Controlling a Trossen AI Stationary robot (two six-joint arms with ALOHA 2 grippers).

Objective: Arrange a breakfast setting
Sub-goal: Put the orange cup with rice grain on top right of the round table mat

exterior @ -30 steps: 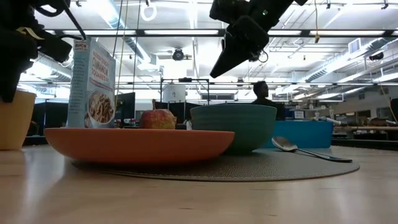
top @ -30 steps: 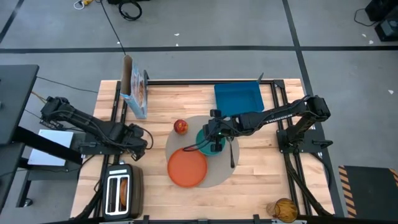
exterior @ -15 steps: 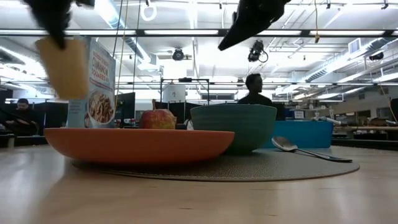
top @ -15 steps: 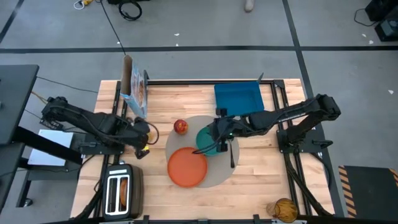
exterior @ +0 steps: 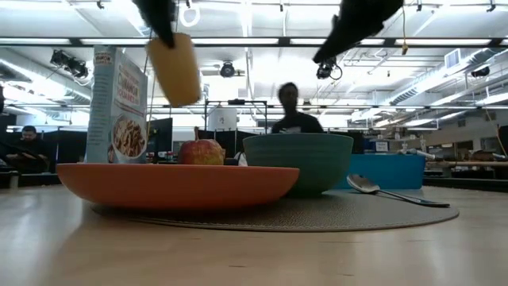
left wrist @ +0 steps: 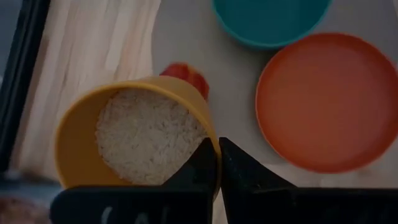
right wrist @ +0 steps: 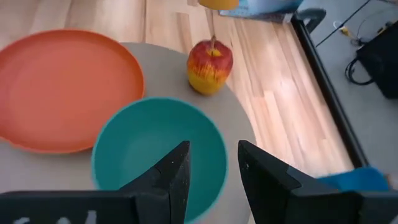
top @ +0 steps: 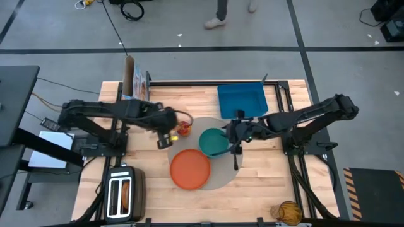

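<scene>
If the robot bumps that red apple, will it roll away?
Probably a little. The red apple looks round and stands stem-up at the mat's edge, so a nudge could roll it. Its flattish bottom and the mat's woven surface may stop it soon. It looks firm, not squashy.

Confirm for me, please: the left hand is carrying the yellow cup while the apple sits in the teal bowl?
Not quite. The apple sits on the mat beside the bowl, which the right wrist view shows is empty. The left hand does carry the cup.
</scene>
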